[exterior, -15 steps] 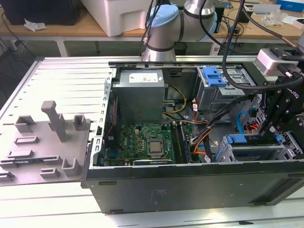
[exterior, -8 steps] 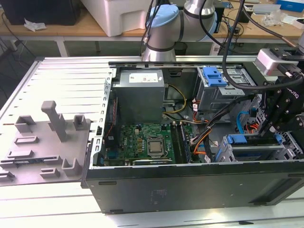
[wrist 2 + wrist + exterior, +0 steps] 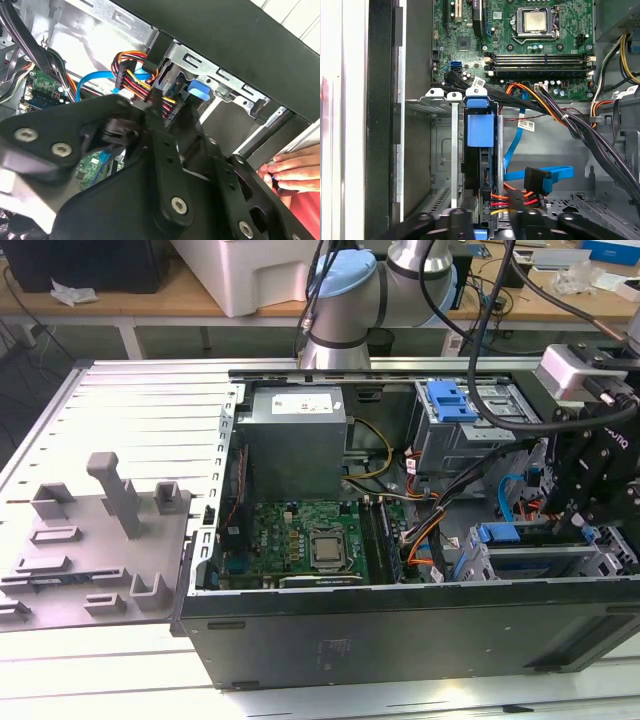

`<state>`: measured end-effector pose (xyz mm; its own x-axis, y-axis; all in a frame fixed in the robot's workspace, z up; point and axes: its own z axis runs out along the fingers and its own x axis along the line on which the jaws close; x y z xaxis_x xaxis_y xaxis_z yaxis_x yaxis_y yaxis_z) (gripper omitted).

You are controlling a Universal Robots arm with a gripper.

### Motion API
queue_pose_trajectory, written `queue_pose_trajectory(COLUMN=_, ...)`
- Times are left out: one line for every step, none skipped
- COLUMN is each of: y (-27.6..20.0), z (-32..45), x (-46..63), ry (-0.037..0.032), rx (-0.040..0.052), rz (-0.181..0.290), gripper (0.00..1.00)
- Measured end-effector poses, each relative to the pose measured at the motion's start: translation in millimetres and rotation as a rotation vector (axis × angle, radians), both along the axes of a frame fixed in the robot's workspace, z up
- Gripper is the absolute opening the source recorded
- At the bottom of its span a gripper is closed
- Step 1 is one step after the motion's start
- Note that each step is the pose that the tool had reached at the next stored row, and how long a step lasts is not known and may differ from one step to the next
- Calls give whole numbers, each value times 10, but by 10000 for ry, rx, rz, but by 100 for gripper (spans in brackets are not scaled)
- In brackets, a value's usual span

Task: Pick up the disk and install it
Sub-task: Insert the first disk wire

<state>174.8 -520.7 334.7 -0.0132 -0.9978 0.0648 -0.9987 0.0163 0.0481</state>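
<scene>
Here your gripper (image 3: pixel 590 502) hangs at the exterior view's right, over the drive cage (image 3: pixel 545 560). The disk (image 3: pixel 481 131) stands on edge in a cage slot, centre of the first wrist view, so it slides in. Whether the gripper clamps it, you cannot tell.

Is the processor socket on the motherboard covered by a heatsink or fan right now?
No. In the first wrist view the processor sits bare in its socket on the green motherboard, its metal lid showing with nothing mounted over it.
</scene>
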Motion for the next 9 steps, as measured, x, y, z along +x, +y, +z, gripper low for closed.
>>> queue_pose_trajectory(y=0, z=0, x=0, ry=0, rx=0, rz=0, gripper=55)
queue_pose_trajectory(y=0, z=4, x=0, ry=0, rx=1, rz=1, gripper=55)
queue_pose_trajectory(y=3, z=94, x=-2, ry=0, rx=-1, rz=0, gripper=55)
queue_pose_trajectory(y=28, z=195, x=-6, ry=0, rx=-17, rz=0, gripper=55)
queue_pose_trajectory(y=85, z=284, x=-7, ry=0, rx=-56, rz=-1, gripper=55)
queue_pose_trajectory(y=176, z=367, x=-8, ry=0, rx=-121, rz=-4, gripper=55)
queue_pose_trajectory(y=205, z=388, x=-8, ry=0, rx=-148, rz=-7, gripper=55)
queue_pose_trajectory(y=212, z=390, x=-7, ry=0, rx=-163, rz=-6, gripper=55)
queue_pose_trajectory(y=212, z=391, x=-7, ry=0, rx=-166, rz=-6, gripper=55)
